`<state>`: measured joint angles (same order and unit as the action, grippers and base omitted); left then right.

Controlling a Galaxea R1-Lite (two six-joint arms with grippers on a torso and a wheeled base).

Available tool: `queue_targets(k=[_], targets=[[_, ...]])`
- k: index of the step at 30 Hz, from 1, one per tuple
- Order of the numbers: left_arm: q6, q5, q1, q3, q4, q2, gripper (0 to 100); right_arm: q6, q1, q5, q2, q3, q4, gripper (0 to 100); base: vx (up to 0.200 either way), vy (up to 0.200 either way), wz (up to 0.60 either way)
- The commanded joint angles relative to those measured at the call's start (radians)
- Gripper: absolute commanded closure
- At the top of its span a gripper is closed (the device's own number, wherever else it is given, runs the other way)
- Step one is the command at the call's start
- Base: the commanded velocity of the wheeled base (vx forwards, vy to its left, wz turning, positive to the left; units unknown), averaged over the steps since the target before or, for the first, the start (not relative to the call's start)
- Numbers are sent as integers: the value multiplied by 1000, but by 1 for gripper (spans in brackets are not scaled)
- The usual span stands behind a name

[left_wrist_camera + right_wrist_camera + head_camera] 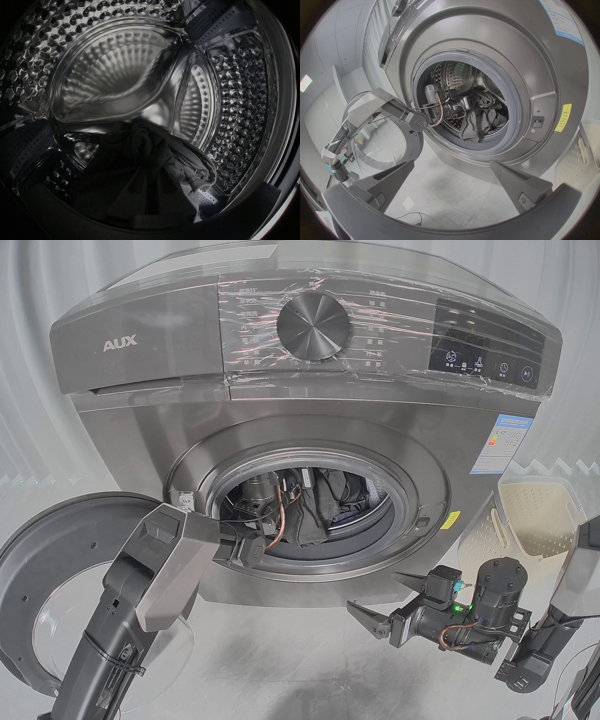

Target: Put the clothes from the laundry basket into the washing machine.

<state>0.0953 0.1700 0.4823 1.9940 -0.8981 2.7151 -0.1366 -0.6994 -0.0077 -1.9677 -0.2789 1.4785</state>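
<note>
The grey washing machine [300, 396] stands with its round door [62, 565] swung open to the left. Dark clothes [325, 502] lie piled in the drum, spilling toward the door seal [475, 147]. My left arm goes through the opening, and my left gripper [290, 487] is inside the drum right beside the pile. In the left wrist view the dark clothes [150, 175] lie at the drum's bottom. My right gripper [375, 593] hangs open and holding nothing in front of the machine, below the opening and beside the cream laundry basket [537, 521].
The basket stands on the floor at the machine's right; its visible inside shows no clothes. The open door's glass [381, 143] takes up the floor space on the left. Bare grey floor [300, 665] lies in front of the machine.
</note>
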Motion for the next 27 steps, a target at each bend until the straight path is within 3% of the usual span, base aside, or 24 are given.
queue_targets(k=[1, 7, 10, 13, 16, 21, 27], targets=[[3, 2, -10, 6, -5, 3, 0, 0, 0, 0, -2, 0, 0, 0, 0, 0, 0], [20, 3, 7, 0, -2, -6, 0, 0, 0, 0, -4, 1, 0, 0, 0, 0, 0], [17, 3, 24, -81, 5, -48, 0, 0, 1, 0, -2, 1, 0, 0, 0, 0, 0], [9, -41, 45, -293, 16, -124, 0, 0, 1, 0, -2, 1, 0, 0, 0, 0, 0], [-12, -79, 55, -388, 18, -144, 0, 0, 1, 2, -4, 1, 0, 0, 0, 0, 0], [-54, -83, 51, -416, 22, -124, 0, 0, 0, 2, -2, 1, 0, 0, 0, 0, 0], [-55, -84, 48, -393, 41, -89, 0, -1, 0, 2, -4, 0, 0, 0, 0, 0, 0]])
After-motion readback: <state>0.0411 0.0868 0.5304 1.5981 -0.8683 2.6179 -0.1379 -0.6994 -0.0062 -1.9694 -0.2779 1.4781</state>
